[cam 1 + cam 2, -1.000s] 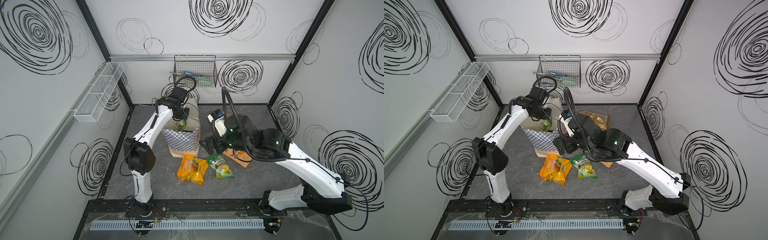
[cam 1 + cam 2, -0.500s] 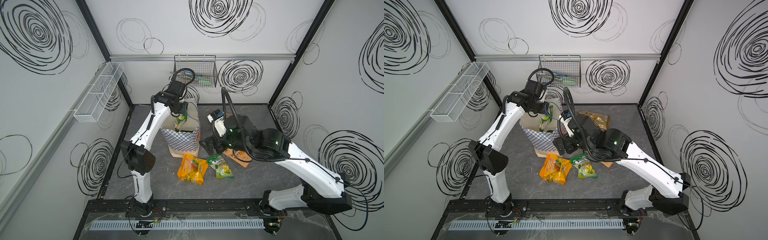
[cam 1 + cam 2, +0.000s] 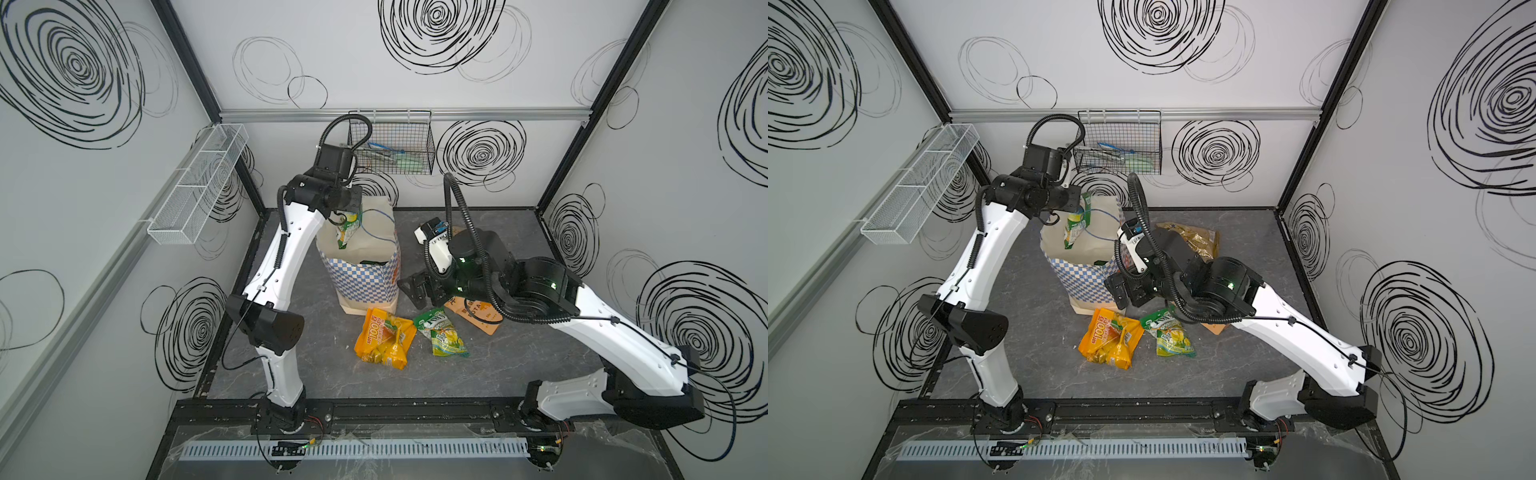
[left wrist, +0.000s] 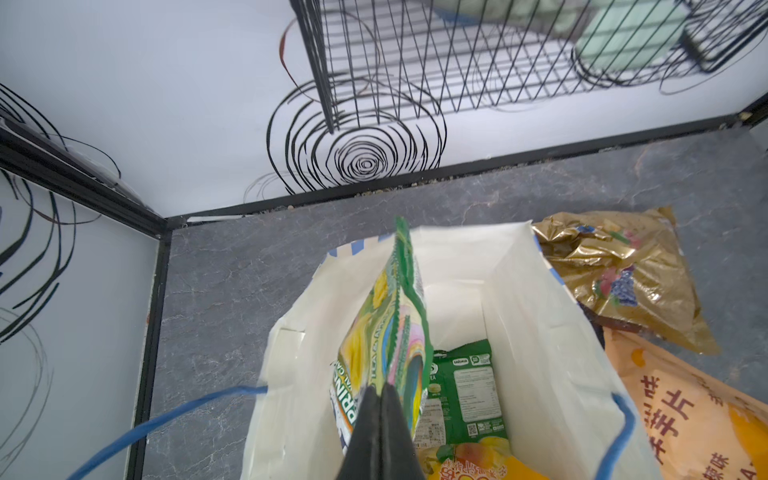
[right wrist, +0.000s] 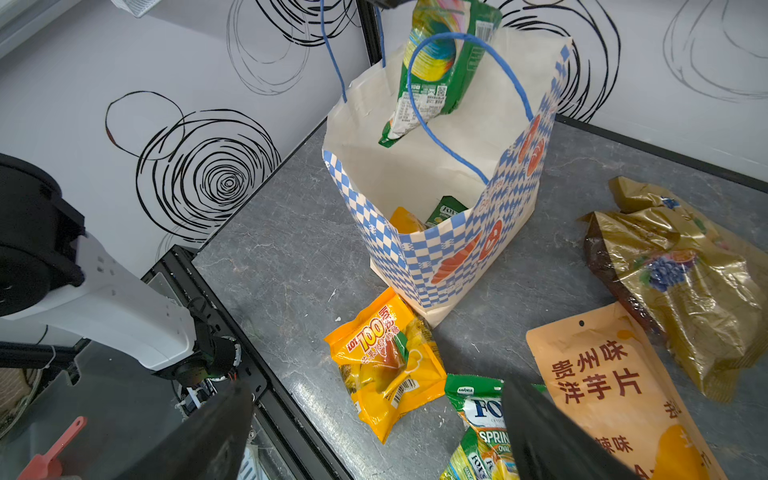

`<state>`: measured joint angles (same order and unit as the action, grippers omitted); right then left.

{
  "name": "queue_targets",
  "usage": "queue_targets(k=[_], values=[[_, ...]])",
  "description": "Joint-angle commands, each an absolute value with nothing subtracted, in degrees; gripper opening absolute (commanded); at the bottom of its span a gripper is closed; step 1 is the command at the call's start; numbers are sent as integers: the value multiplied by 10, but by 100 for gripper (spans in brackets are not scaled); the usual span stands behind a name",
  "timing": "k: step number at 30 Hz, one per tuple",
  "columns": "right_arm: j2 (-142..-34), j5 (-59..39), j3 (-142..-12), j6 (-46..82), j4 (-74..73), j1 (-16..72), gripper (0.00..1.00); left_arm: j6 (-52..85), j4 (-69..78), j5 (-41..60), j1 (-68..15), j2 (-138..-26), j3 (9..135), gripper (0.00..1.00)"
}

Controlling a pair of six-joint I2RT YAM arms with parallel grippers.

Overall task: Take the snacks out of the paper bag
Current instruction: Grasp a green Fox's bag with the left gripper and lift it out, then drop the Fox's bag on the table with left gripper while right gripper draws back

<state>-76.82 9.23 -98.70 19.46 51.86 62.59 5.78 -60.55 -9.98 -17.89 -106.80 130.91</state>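
The left gripper [image 4: 380,411] is pinched tight on a green packet [image 4: 386,316] dangling below it over the bag [image 4: 519,299]; the right gripper [image 5: 374,399] gapes wide, apparently empty.

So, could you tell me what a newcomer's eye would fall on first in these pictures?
Most striking is the green-yellow packet dangling over the open paper bag left of centre, pinched in the shut left end effector. In front of the bag lie a yellow-orange pack and a green pack, with the open right end effector hovering close by.
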Motion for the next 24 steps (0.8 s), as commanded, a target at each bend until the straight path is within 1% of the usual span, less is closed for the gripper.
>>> queue_targets(k=[1,10,16,20,24], values=[[-750,93,-984,194,508,622,97,69,-573,-75,-175,-1037,1339,0],[-729,112,-966,197,493,619,97,95,-543,-79,-177,-1007,1397,0],[-712,122,-955,200,485,614,97,111,-475,-51,-192,-971,1408,0],[-697,125,-943,205,479,612,97,131,-432,-14,-206,-952,1408,0],[-678,131,-928,207,467,608,97,150,-405,10,-244,-944,1410,0]])
